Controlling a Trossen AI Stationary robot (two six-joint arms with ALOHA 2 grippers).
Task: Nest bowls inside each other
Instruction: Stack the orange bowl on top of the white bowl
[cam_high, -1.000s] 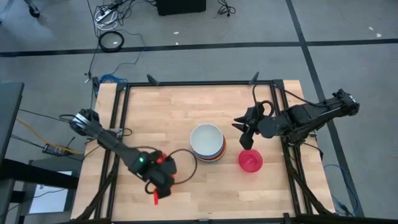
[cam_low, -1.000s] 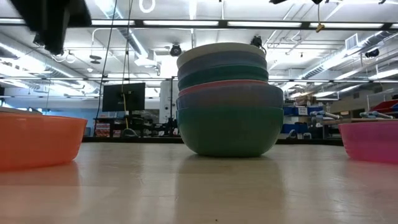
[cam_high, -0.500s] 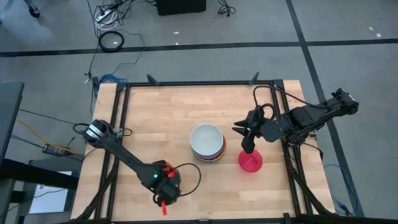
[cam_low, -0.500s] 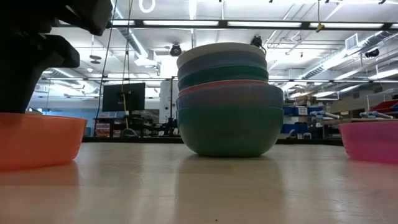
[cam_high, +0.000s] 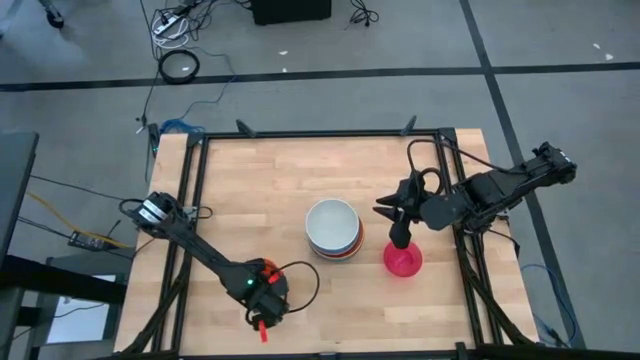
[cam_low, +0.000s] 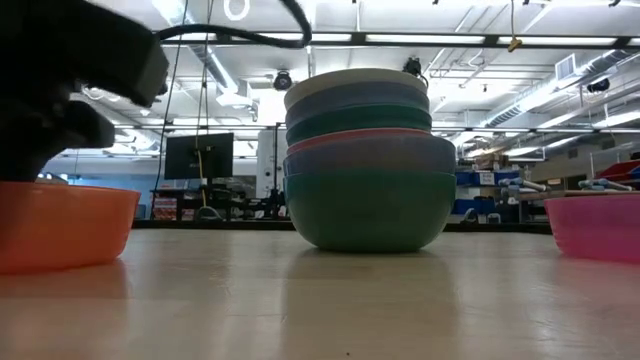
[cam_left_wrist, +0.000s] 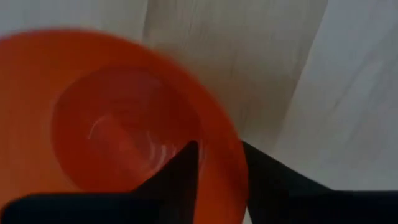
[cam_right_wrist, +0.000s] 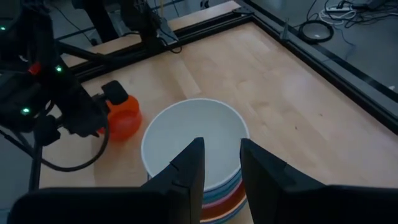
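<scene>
An orange bowl (cam_left_wrist: 118, 130) stands on its base at the table's near left (cam_low: 55, 225). My left gripper (cam_left_wrist: 219, 152) is down on it, pointing straight down, closing on its rim. A stack of nested bowls (cam_high: 333, 230), white on top and teal at the bottom (cam_low: 370, 205), stands in the table's middle. A magenta bowl (cam_high: 403, 260) stands alone to the stack's right. My right gripper (cam_high: 398, 232) hangs open above the magenta bowl's far edge, with nothing between its fingers (cam_right_wrist: 186, 168). My left gripper has the orange bowl's rim (cam_left_wrist: 225, 163) between its two fingers, one finger (cam_left_wrist: 183, 171) inside the bowl and the other (cam_left_wrist: 267, 180) outside its wall. The fingers come from above, pointing down. The bowl stands upright with its base on the table (cam_low: 60, 262).
A black metal frame (cam_high: 320, 133) runs along the table's edges. Bare wood lies between the orange bowl and the stack, and across the far half of the table (cam_high: 290, 170). Cables trail from both arms.
My left gripper has sunk toward the table and drifted a little toward the near edge, coming down over the orange bowl's rim. The orange bowl, the stack and the magenta bowl have stayed in place.
</scene>
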